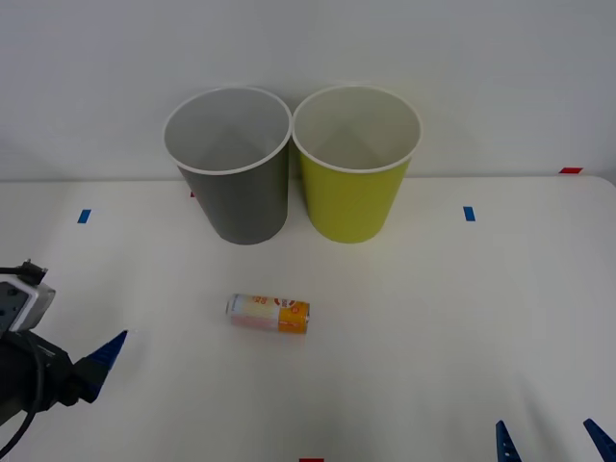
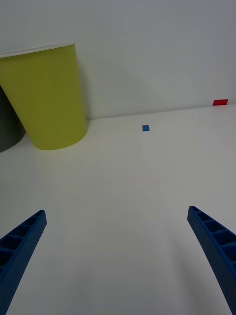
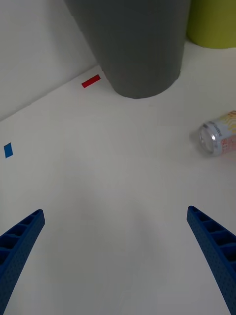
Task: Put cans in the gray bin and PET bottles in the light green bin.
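A small can [image 1: 269, 314], white-pink at one end and orange at the other, lies on its side on the white table in front of the gray bin [image 1: 245, 207]. The light green bin [image 1: 351, 202] stands upright right beside the gray bin, both with white insides. My left gripper [image 3: 114, 212] is open, well above the table to the left of the can [image 3: 219, 139] and apart from it. One of its blue fingers [image 1: 108, 354] shows at the front view's left edge. My right gripper [image 1: 544, 431] is open at the table's front right, holding nothing. PET bottles are out of view.
Small blue tape marks [image 1: 84, 217] [image 1: 469, 214] and red tape marks [image 1: 571, 170] [image 3: 90, 81] lie on the table. A white wall rises close behind the bins. The table [image 1: 433, 318] stretches flat and white between the can and the right gripper.
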You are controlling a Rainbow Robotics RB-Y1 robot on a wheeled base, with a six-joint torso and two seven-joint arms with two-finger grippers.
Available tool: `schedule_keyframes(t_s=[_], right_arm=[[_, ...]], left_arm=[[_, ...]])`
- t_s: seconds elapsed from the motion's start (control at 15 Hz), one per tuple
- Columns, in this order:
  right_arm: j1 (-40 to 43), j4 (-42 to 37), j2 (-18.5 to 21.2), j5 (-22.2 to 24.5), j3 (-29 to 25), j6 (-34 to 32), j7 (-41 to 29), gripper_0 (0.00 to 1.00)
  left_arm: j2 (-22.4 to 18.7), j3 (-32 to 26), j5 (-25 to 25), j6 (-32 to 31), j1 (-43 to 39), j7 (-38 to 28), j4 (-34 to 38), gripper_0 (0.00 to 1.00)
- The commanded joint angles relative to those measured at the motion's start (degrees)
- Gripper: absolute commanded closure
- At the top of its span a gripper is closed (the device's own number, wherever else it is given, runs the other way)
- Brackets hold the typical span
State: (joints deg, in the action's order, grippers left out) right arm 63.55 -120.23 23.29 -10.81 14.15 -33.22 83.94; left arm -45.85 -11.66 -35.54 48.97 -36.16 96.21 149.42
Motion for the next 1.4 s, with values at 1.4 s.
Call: schedule_keyframes(t_s=[1.4], right_arm=[[0.0,0.0,0.0,0.0,0.0,0.0,0.0,0.0]], left_arm=[[7.09,12.37,-20.45,43.58,44.34,45.64,-12.49,0.0]])
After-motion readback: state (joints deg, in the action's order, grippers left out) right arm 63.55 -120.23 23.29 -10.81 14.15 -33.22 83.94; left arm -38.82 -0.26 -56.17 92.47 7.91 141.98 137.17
